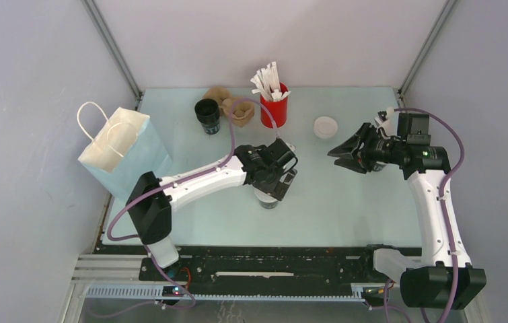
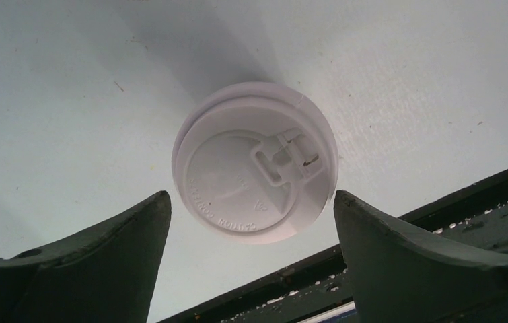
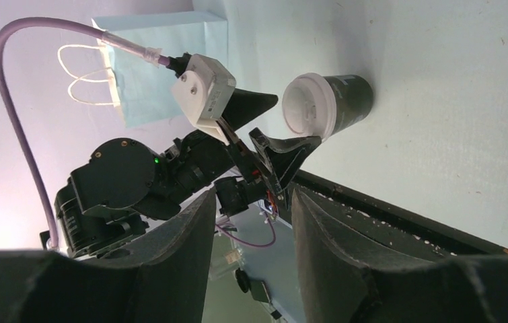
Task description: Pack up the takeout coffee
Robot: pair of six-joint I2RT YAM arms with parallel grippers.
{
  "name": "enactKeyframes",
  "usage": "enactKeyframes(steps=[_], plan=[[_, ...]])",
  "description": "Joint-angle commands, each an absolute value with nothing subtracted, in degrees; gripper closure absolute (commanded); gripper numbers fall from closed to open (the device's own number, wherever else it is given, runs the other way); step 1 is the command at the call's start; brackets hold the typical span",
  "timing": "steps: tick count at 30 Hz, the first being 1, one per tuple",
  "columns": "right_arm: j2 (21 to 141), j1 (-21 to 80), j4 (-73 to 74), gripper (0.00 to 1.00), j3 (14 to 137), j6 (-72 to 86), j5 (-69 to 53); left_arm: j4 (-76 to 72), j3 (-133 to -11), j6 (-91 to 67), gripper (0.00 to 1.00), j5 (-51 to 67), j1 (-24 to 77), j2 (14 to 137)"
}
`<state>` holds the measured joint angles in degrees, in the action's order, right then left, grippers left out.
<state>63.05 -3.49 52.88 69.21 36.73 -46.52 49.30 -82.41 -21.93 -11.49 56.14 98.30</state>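
A pale mint tabletop [image 1: 345,215] sits boxed in by plain grey-white walls [image 1: 29,81], with metal posts [image 1: 113,50] in the far corners. Near its middle stands the takeout coffee [image 2: 254,161], a small dark paper cup standing upright under a round white plastic lid with a raised sip tab. The left tool [image 2: 251,199] hangs over it, released, its fingers [image 2: 123,256] either side of the lid and clear of it. The right tool [image 3: 254,202], off to the right, is spread apart, gripping nothing.
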Motion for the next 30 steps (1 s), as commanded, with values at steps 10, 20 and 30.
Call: enactKeyframes(steps=[10, 20, 30], plan=[[74.09, 18.51, 37.82, 0.09, 59.01, 30.15, -45.9, 43.55, -71.76, -34.35, 0.02, 8.22, 44.76, 74.77], [91.41, 22.6, 22.43, 0.19, 56.86, 31.77, -54.68, 23.99, -54.4, -48.04, 0.15, 22.86, 34.86, 74.82], [98.18, 23.73, 17.92, 0.3, 55.18, 31.74, -55.78, 19.02, -48.97, -47.97, 0.27, 22.67, 34.28, 79.62]])
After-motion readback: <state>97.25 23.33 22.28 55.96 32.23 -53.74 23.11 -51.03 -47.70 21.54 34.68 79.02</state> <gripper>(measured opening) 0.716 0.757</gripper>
